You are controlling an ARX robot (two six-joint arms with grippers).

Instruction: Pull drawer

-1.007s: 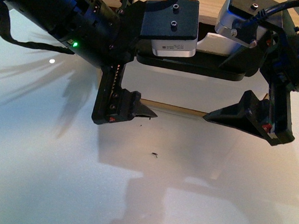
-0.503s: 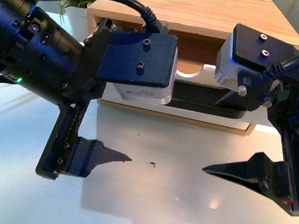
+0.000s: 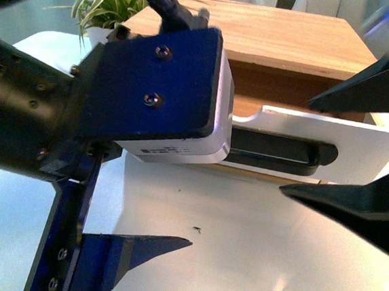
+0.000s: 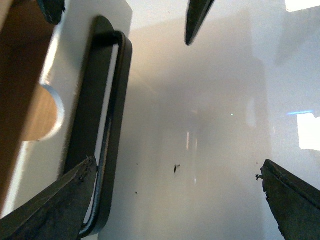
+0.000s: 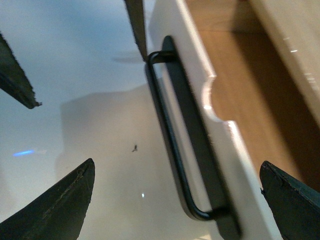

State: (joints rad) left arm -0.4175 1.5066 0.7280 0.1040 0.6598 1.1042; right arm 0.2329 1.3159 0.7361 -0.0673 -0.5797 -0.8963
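Note:
The drawer [image 3: 364, 150] has a white front with a long black bar handle [image 3: 282, 156] and a half-round notch in its top edge. It stands pulled partly out of the wooden cabinet [image 3: 293, 31], with its wooden inside showing [image 5: 255, 90]. My right gripper [image 5: 177, 165] is open, and its fingers straddle the handle [image 5: 172, 145] and drawer front from a distance without touching them. My left gripper [image 4: 178, 165] is open over the white table, with one finger [image 4: 50, 205] beside the end of the handle [image 4: 112, 125]. In the front view my left wrist hides the left part of the drawer.
The glossy white table [image 3: 239, 258] runs in front of the cabinet and carries a small dark speck [image 3: 196, 230]. A green plant [image 3: 104, 8] stands behind the cabinet at the left. Both arms fill much of the front view.
Both arms have come with the drawer towards the front camera; the left one looks larger, and more of the right one is out of view. More of the cabinet top and the drawer front shows now. Both grippers stay open.

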